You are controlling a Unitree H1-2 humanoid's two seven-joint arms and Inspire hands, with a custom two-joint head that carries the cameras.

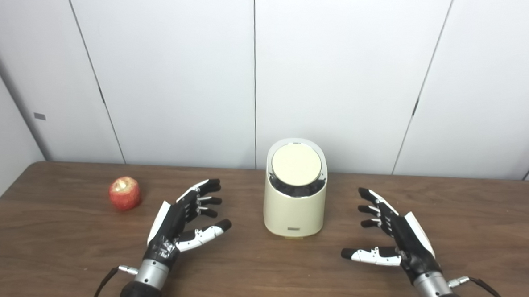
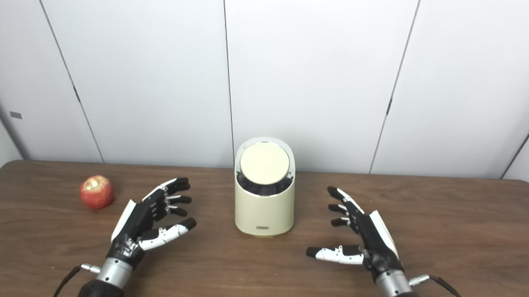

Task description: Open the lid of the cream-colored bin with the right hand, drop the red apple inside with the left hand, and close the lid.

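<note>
Round cream-colored plastic bin (image 1: 294, 199) with closed lid (image 1: 296, 164), near table's (image 1: 259, 273) far edge. Just left of right hand (image 1: 392, 236). Both hands spread wide, empty; left hand (image 1: 185, 221) nearer round red apple (image 1: 124, 193).

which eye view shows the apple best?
Left eye view: the red apple sits further inside the frame, whole, with table around it. Right eye view shows it whole too, only nearer the left edge. Little difference.

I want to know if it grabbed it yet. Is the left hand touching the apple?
Apart. In the left eye view, bare brown table shows between the left hand and the apple, which sits alone further left.
</note>
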